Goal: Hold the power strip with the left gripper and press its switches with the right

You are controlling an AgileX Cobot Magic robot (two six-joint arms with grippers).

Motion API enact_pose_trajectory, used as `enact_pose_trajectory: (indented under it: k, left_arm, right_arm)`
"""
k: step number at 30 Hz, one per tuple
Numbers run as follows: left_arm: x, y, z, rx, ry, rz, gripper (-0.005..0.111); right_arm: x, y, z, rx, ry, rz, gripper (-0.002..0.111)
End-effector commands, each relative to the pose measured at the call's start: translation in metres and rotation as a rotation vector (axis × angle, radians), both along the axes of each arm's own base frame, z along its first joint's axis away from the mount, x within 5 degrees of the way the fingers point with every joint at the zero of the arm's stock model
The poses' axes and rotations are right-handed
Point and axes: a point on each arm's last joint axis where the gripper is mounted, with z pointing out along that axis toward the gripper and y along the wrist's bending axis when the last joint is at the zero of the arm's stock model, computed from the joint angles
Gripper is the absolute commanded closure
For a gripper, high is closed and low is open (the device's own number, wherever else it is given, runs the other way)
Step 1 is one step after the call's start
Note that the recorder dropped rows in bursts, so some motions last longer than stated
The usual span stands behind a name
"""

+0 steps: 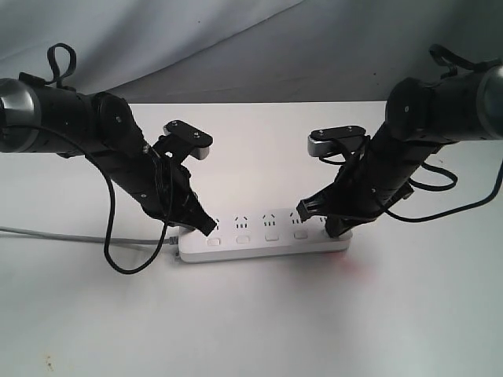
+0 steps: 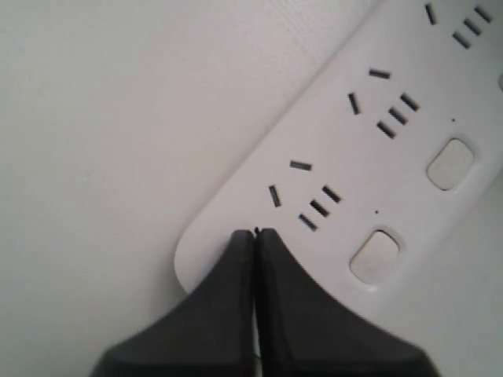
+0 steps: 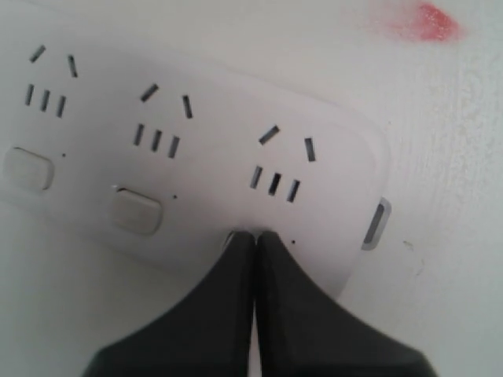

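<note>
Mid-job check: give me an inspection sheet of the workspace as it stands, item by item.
Surface: white table; faint red mark beyond the strip's far end.
Job's things: power strip lying flat; four switches visible, the fifth hidden under the right gripper.
Clutter: nothing seen.
Grippers: left gripper shut, tips on the strip's cord end; right gripper shut, tips where the last switch would be.
Cables: grey cord runs off the left edge; black cable loops down from the left arm.
Surroundings: grey fabric backdrop.
</note>
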Motion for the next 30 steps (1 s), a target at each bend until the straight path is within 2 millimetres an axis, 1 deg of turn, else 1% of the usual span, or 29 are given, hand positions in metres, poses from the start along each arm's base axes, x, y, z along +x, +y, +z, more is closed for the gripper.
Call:
enact_pose_trajectory:
  k: [1,6,22,26,30]
  left_arm:
    - [0.0,-0.002,-0.003,0.003,0.004,0.004,0.107]
    - [0.0,-0.002,-0.003,0.003,0.004,0.004,0.107]
    - [0.001,-0.002,-0.002,0.002,-0.003,0.006,0.107]
    - [0.001,-0.002,-0.002,0.002,-0.003,0.006,0.107]
    - [0.0,-0.002,-0.003,0.003,-0.001,0.005,0.107]
  right_arm:
    - [-0.002,0.0,0.0,-0.011,0.018,0.004,0.108]
    - [0.001,0.001,0.001,0.0,-0.016,-0.004,0.108]
    - [0.002,0.001,0.001,0.008,-0.027,-0.016,0.108]
    - [0.002,0.002,-0.01,-0.008,0.008,-0.017,0.108]
    - [-0.002,0.006,-0.028,-0.055,0.053,-0.008,0.108]
